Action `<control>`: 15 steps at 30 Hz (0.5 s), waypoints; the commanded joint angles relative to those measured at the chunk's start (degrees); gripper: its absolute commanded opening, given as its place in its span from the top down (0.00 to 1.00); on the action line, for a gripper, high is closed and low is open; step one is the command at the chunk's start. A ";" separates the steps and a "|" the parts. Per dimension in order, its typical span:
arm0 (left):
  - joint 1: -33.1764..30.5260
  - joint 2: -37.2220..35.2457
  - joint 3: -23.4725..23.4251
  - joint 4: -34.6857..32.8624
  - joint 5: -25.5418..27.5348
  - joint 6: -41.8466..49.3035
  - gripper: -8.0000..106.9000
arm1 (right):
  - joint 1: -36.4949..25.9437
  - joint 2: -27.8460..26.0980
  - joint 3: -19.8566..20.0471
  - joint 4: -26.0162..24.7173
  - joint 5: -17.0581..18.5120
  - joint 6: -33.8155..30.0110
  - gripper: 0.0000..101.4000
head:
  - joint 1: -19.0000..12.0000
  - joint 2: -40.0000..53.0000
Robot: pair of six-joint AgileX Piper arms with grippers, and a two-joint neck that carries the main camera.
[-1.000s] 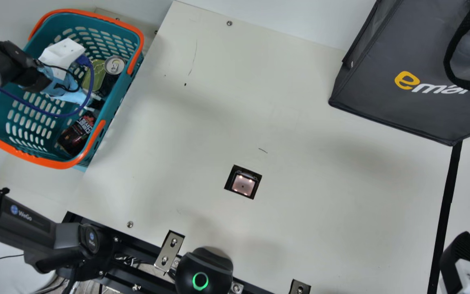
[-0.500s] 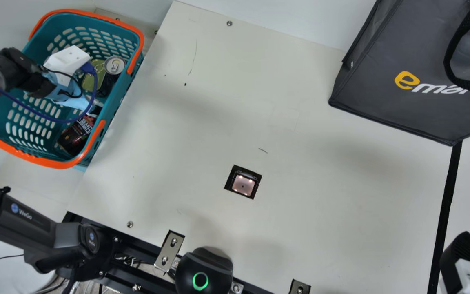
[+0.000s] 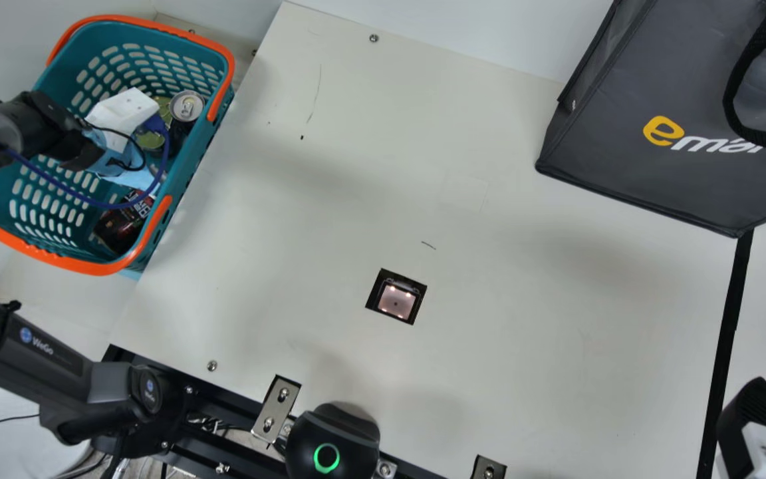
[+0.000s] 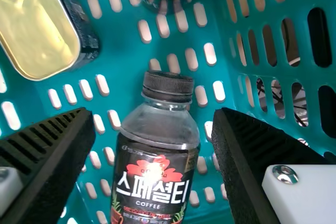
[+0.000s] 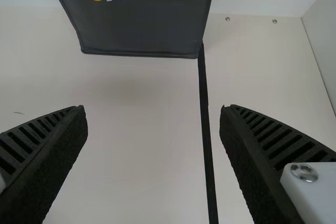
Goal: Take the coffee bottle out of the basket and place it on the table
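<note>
where left claw [image 3: 122,123] gapes, room flanks the bottle [image 4: 152,182].

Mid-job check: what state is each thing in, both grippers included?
Coffee bottle: capped, in the basket
Left gripper: open, a finger to either side of the bottle
Right gripper: open, empty
Basket: upright, open-topped
Flat tin: lid on
Drink can: top end up
Dark bag: upright

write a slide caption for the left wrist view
Open left tool facing a black-capped coffee bottle in a teal slotted basket, a gold-topped tin nearby.
</note>
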 commanded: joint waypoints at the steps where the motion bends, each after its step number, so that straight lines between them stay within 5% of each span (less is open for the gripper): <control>1: -0.11 0.42 -0.01 0.13 -0.42 -0.27 0.15 | 0.00 0.00 0.00 0.00 0.00 0.00 0.10 | -1.48 0.14; 15: -0.29 3.44 0.92 0.29 -3.41 0.50 0.15 | 0.00 0.00 0.00 0.00 0.06 0.00 0.10 | -1.48 0.14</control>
